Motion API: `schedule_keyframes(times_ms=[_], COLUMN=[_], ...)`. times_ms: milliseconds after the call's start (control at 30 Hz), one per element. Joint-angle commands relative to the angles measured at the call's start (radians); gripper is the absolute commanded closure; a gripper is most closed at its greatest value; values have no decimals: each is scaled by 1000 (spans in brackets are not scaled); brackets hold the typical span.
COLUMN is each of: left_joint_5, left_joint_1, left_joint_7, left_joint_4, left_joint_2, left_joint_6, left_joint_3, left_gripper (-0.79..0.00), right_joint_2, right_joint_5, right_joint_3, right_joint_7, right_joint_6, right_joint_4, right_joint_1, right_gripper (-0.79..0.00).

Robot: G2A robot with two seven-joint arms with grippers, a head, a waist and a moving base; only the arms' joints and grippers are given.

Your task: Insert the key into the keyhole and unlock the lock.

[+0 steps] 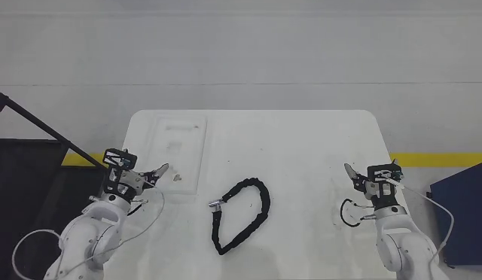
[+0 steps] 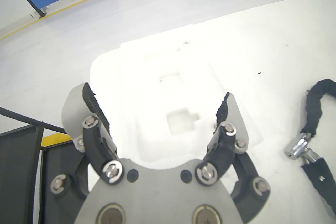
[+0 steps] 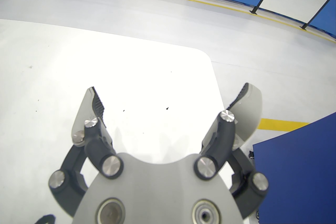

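Two pincers, both mine, hang over a white bench [image 1: 301, 152], and neither holds anything. My left pincer [image 1: 160, 173] sits at the near left edge of the bench with its jaws spread wide. In my left wrist view the left pincer [image 2: 157, 95] shows black ribbed pads [image 2: 95, 104] with only open air between them. My right pincer [image 1: 370, 167] sits at the near right edge of the bench, its jaws just as wide. In my right wrist view the right pincer [image 3: 168, 89] hangs over bare white bench top [image 3: 131, 72].

A chain lock [image 1: 241, 212] in a black fabric sleeve lies in a loop near the middle of the bench, toward the near edge. It is well apart from both pincers. Its silver metal lock head [image 1: 216, 202] sits at the left end of the loop. My left wrist view shows the chain lock [image 2: 313, 107] and the shiny lock head [image 2: 299, 147] resting flat on the bench.

A shallow white foam tray [image 1: 177, 129] with square recesses lies on the left part of the bench. It is just left of the chain lock and not touching it. A small pale object [image 1: 178, 178] rests at the tray's near edge, just beside my left pincer. It is too small for me to tell whether it is the key.

A dark blue panel [image 1: 456, 212] stands off the bench's near right corner, and a yellow floor line [image 1: 437, 159] runs behind it.
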Motion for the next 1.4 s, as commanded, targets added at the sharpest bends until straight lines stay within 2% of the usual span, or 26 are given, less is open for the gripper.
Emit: schedule_keyframes(times_ms=[0, 133, 267, 367, 433, 633, 767, 933, 1167, 1200, 1267, 1300, 1367], left_joint_5=[-101, -239, -464, -492, -475, -407, -421, -435, -476, -488, -499, -504, -509], left_joint_1=[-13, -56, -154, -245, -300, -435, -511, -539, -565, -570, -581, -585, -593], left_joint_7=[-129, -393, -730, -946, -1032, -1151, -1212, -1233, -1233, -1233, -1233, -1232, -1230], left_joint_4=[-43, -106, -116, -96, -76, 28, 100, 158, 221, 230, 240, 244, 249], left_joint_2=[3, 13, 26, 40, 48, 58, 57, 62, 73, 73, 73, 74, 74], left_joint_6=[-15, -35, -10, 4, 4, 52, 111, 130, 194, 203, 210, 213, 216], left_joint_3=[-46, -96, -105, -83, -56, 61, 145, 232, 272, 275, 284, 288, 299], left_gripper=[-785, -785, -785, -785, -785, -785, -785, -785, -785, -763, -646, -462, -431], right_joint_2=[0, 0, 0, 0, 0, 0, 0, 0, 0, 0, 0, 0, 0], right_joint_5=[0, 0, 0, 0, 0, 0, 0, 0, 0, 0, 0, 0, 0], right_joint_3=[0, 0, 0, 0, 0, 0, 0, 0, 0, 0, 0, 0, 0], right_joint_7=[0, 0, 0, 0, 0, 0, 0, 0, 0, 0, 0, 0, 0], right_joint_6=[0, 0, 0, 0, 0, 0, 0, 0, 0, 0, 0, 0, 0], right_joint_4=[0, 0, 0, 0, 0, 0, 0, 0, 0, 0, 0, 0, 0], right_joint_1=[0, 0, 0, 0, 0, 0, 0, 0, 0, 0, 0, 0, 0], right_gripper=[-785, -785, -785, -785, -785, -785, -785, -785, -785, -785, -785, -785, -785])
